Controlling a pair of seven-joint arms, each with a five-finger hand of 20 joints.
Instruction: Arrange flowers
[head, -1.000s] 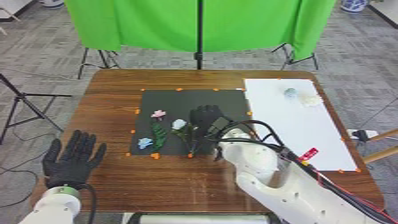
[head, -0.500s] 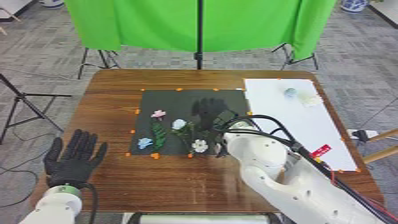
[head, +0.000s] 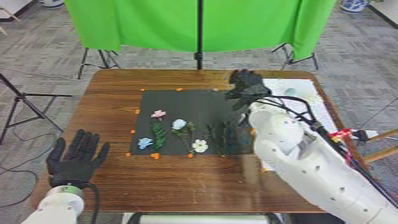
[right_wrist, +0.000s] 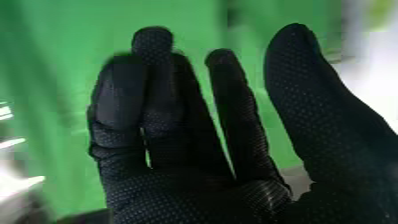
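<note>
In the head view my right hand (head: 248, 85) is over the far right corner of the black mat (head: 197, 98), where it meets the white sheet. The right wrist view has this hand (right_wrist: 187, 150) with straight fingers and nothing held. On the mat lie a pink flower (head: 159, 114), a blue flower (head: 145, 143), a white-blue flower (head: 179, 124) and a white flower (head: 200, 145), with green stems. A pale blue flower (head: 290, 92) rests on the white sheet (head: 302, 84). My left hand (head: 75, 162) is open, palm up, left of the mat.
Orange tape pieces mark the mat's edges on the brown table (head: 98, 105). A green cloth (head: 160, 25) hangs behind the table on a stand. My right arm crosses over the white sheet's near part.
My right hand has risen off the mat and moved away toward its far right corner, leaving the white flower uncovered. The left hand has barely shifted.
</note>
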